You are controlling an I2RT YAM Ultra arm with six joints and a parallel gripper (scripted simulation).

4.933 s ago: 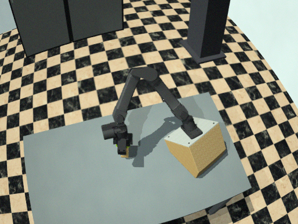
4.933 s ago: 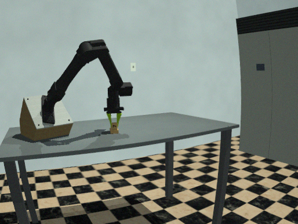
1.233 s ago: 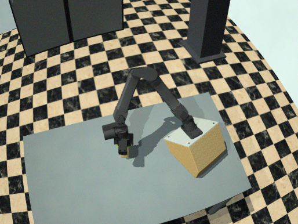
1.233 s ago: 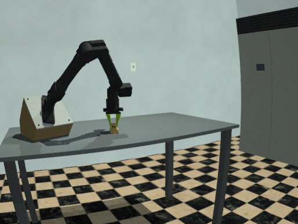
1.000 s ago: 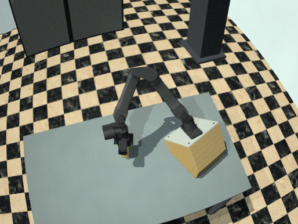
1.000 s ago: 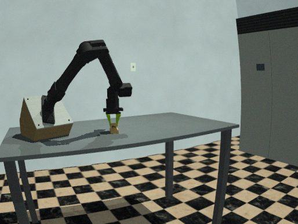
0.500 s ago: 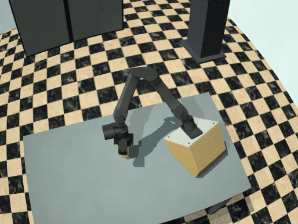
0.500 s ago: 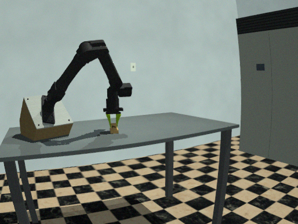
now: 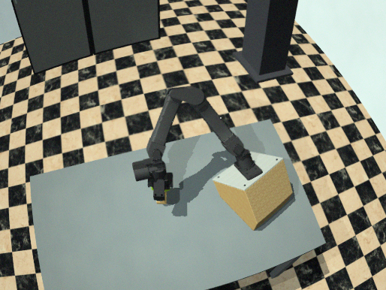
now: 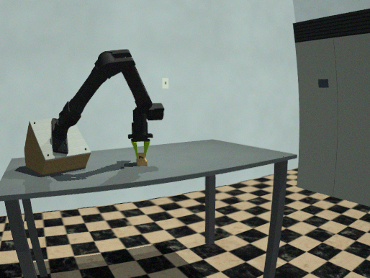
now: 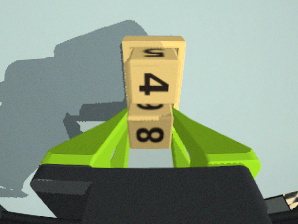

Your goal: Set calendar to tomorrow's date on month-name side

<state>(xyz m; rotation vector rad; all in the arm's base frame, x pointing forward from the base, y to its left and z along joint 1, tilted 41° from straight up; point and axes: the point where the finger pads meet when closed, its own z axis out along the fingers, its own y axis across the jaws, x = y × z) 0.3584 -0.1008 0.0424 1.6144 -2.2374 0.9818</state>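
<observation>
My gripper [image 11: 150, 114] points straight down over the middle of the grey table [image 9: 169, 225]. Its green fingers are shut on a small wooden cube [image 11: 149, 137] whose face towards the wrist camera shows an 8. Just beyond it another wooden face shows a 4 [image 11: 153, 86], and a wider wooden piece [image 11: 153, 44] stands behind that. I cannot tell whether these are one cube, two cubes or the tray. In the side view the wooden piece [image 10: 141, 160] sits at the table top between the fingers [image 10: 141, 153]. From above the gripper [image 9: 161, 195] hides nearly all of it.
The arm's base stands on a slanted wooden block [image 9: 253, 189] at the table's right side. Dark cabinets [image 9: 86, 26] and a dark pillar [image 9: 266, 37] stand on the checkered floor behind the table.
</observation>
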